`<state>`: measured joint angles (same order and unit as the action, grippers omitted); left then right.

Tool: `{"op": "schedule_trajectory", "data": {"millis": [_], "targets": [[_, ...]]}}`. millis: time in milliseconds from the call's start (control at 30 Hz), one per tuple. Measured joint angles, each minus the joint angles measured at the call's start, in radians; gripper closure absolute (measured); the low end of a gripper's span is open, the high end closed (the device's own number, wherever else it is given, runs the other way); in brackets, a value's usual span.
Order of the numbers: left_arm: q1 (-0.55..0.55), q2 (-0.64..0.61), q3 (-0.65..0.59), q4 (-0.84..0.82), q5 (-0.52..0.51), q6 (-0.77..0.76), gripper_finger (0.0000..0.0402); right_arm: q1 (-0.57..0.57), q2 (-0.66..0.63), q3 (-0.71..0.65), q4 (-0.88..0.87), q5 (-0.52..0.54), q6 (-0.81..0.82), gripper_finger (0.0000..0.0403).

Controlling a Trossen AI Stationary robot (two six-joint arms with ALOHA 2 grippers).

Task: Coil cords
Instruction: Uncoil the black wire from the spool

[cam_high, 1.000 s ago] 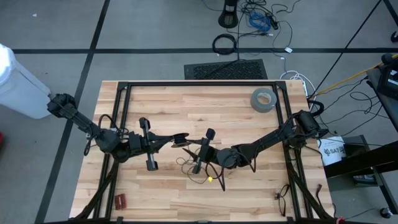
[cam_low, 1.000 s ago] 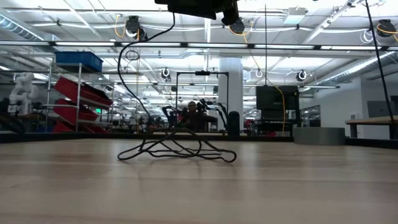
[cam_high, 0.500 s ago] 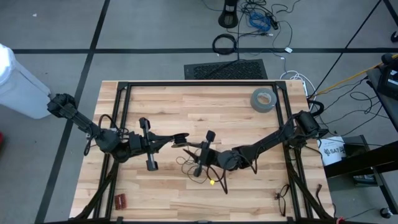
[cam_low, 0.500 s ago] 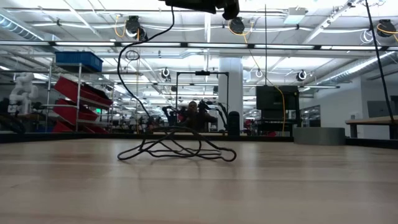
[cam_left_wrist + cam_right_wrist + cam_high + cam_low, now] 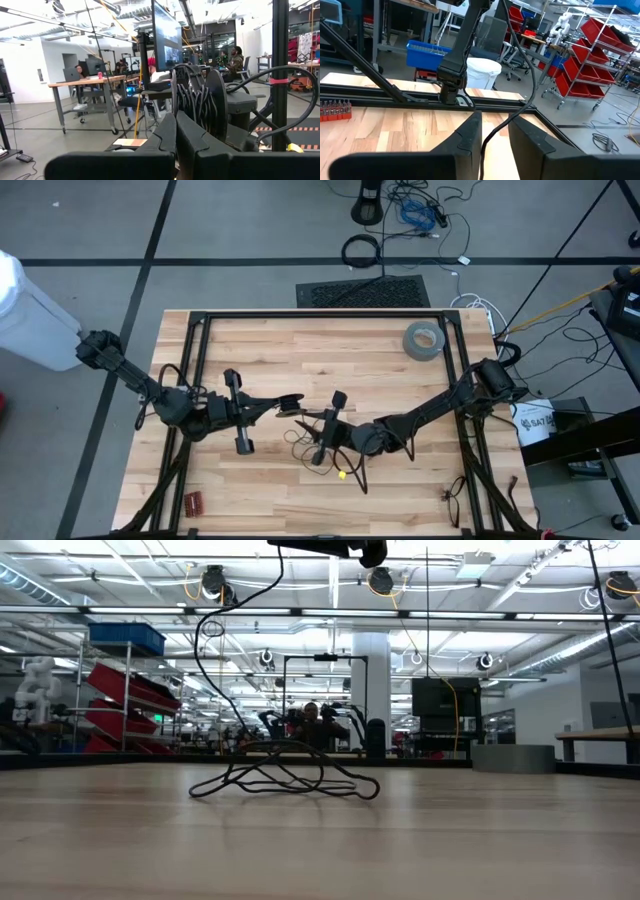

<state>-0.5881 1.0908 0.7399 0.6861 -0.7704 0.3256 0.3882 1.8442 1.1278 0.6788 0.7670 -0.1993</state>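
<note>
The cord is thin and black. Part of it is wound into a tight bundle [image 5: 290,402] [image 5: 197,102] at the tips of my left gripper [image 5: 277,406] [image 5: 176,120], which is shut and held above the table's middle. The rest lies as a loose tangle [image 5: 312,444] [image 5: 285,775] on the wood. One strand [image 5: 205,660] rises from the tangle. My right gripper [image 5: 308,420] [image 5: 495,125] hovers level just right of the bundle. Its fingers stand a little apart, and a cord strand [image 5: 492,131] runs up between them. My left gripper has the wound bundle [image 5: 192,107] right at the ends of its shut fingers, lifted clear of the table. The fingers themselves hide where they grip it. My right gripper has the strand close along one finger's inner face [image 5: 476,137]; whether it touches I cannot tell.
A grey tape roll [image 5: 423,340] lies at the far right of the table. A small red item [image 5: 192,502] lies near the front left corner. Black frame rails [image 5: 320,315] border the far edge and both sides. Another rail runs along the near edge.
</note>
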Motion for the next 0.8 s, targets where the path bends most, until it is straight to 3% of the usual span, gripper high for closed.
{"op": "schedule_trajectory", "data": {"millis": [267, 567, 800], "targets": [[0.0, 0.0, 0.0, 0.0, 0.0, 0.0, 0.0401, 0.0, 0.0, 0.0, -0.001, 0.0, 0.0, 0.0396], [0.0, 0.0, 0.0, 0.0, 0.0, 0.0, 0.0401, 0.007, 0.0, 0.021, -0.021, -0.029, 0.058, 0.0402], [0.0, 0.0, 0.0, 0.0, 0.0, 0.0, 0.0401, 0.059, 0.0, 0.149, -0.113, -0.063, 0.011, 0.0402]]}}
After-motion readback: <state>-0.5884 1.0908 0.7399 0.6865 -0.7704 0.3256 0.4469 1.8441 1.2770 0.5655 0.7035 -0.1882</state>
